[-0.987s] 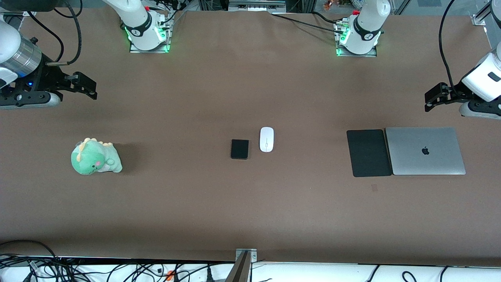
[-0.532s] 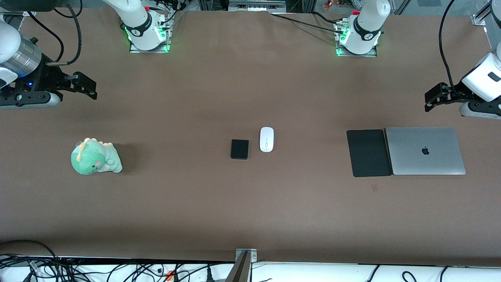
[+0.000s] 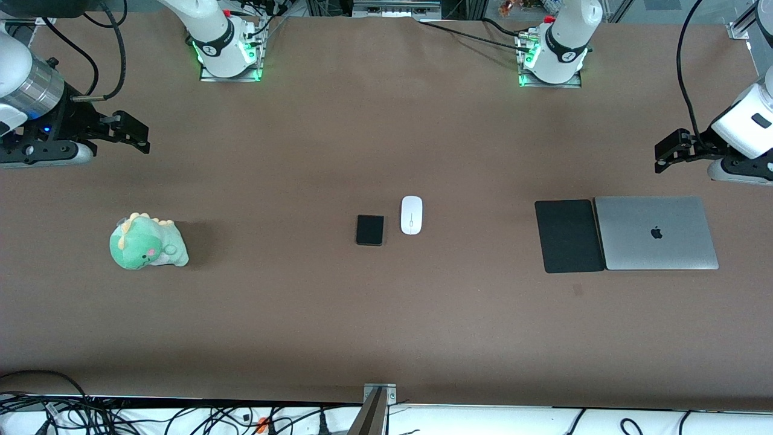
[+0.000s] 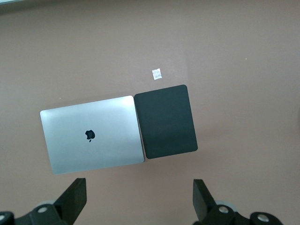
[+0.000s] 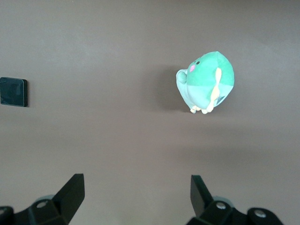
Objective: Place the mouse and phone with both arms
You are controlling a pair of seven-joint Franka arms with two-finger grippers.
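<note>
The white oval mouse (image 3: 411, 215) lies on the brown table near its middle. The small black phone (image 3: 369, 229) lies flat beside it, toward the right arm's end and slightly nearer the front camera; it also shows at the edge of the right wrist view (image 5: 12, 92). My left gripper (image 3: 659, 157) hangs open and empty above the table at the left arm's end, by the laptop; in its wrist view (image 4: 139, 199) the jaws stand wide apart. My right gripper (image 3: 144, 138) hangs open and empty at the right arm's end (image 5: 137, 192). Both are far from the mouse and phone.
A large flat black mouse pad (image 3: 569, 235) lies against a closed silver laptop (image 3: 656, 232) at the left arm's end; both show in the left wrist view, pad (image 4: 165, 121) and laptop (image 4: 91, 134). A green plush dinosaur (image 3: 148, 241) sits at the right arm's end (image 5: 206, 82).
</note>
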